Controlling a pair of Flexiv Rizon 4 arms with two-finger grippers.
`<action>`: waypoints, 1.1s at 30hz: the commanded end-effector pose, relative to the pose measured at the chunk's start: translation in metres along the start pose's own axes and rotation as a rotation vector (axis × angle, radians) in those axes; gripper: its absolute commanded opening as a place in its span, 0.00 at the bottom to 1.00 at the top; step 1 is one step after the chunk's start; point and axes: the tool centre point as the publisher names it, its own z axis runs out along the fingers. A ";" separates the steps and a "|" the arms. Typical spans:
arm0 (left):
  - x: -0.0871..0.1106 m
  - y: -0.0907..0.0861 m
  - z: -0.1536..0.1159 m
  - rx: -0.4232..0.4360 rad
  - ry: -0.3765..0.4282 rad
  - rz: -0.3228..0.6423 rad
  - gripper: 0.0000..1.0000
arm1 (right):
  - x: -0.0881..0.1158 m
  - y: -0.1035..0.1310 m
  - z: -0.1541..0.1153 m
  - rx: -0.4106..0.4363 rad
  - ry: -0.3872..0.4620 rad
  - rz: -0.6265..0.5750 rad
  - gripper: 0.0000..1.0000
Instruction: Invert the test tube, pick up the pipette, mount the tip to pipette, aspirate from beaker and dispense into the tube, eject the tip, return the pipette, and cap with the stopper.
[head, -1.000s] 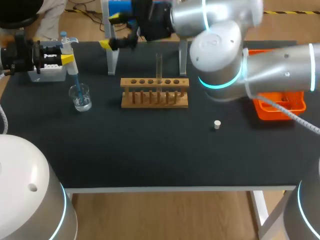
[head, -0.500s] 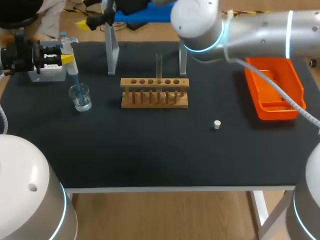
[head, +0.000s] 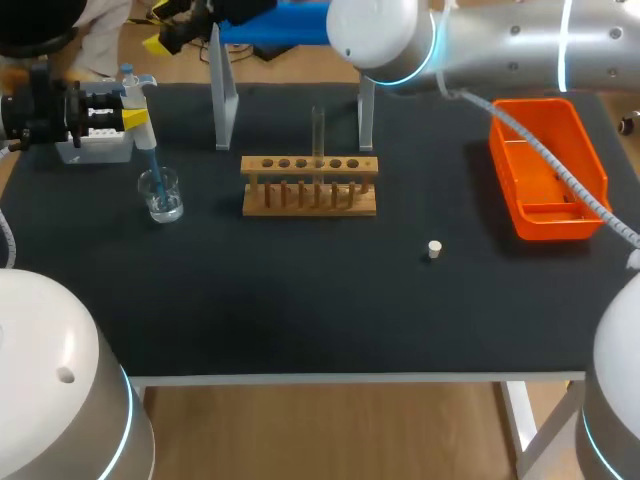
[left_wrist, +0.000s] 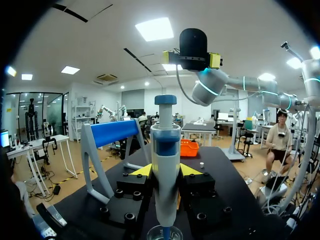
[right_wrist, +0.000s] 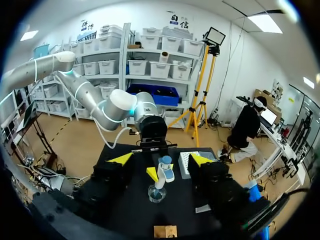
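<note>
L tool (left_wrist: 165, 171) clamps pipette (left_wrist: 165, 142) (wrist view); overhead, tip (head: 152, 172) prob. in beaker (head: 171, 190).

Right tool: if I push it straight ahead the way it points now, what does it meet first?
Probably the white-and-blue pipette held by the left tool over the small glass beaker. It sits centred ahead of the open right tool, nothing visible between; depth is unclear.
</note>
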 end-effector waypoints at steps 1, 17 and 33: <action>0.001 0.000 0.001 0.001 -0.004 0.002 0.00 | -0.001 0.002 -0.002 0.064 0.002 0.001 0.00; 0.001 0.000 0.001 0.001 -0.004 0.002 0.00 | -0.009 0.001 0.026 0.009 -0.025 0.008 0.00; 0.001 0.000 0.001 0.001 -0.004 0.002 0.00 | -0.021 -0.002 0.070 -0.045 -0.024 0.006 0.00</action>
